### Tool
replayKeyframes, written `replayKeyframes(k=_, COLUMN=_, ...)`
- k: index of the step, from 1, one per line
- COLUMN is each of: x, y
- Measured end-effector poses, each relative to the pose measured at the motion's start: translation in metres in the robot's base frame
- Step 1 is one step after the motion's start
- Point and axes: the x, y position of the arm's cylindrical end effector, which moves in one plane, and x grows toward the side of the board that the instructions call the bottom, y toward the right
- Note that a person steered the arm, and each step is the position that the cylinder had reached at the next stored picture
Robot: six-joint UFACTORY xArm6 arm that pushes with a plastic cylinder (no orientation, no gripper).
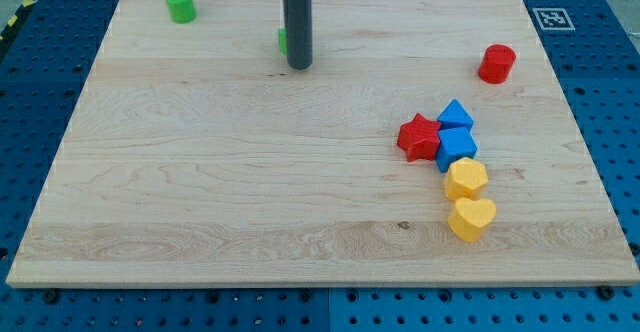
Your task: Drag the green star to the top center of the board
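My tip (299, 66) rests on the wooden board (200, 172) near the view's top centre. The dark rod hides most of a green block (283, 40); only a small green edge shows at the rod's left side, so I cannot make out its shape. The tip sits right against it, on its right and slightly below. A green cylinder (181, 4) stands at the view's top left, well apart from the tip.
A red cylinder (496, 63) stands at the upper right. At the right centre a cluster touches: a red star (418, 137), two blue blocks (456, 115) (456, 148), a yellow hexagon (465, 180) and a yellow heart (471, 218).
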Motion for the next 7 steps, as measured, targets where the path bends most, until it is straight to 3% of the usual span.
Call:
replayKeyframes(k=3, x=-0.02, y=-0.038)
replayKeyframes(k=7, x=-0.005, y=-0.008)
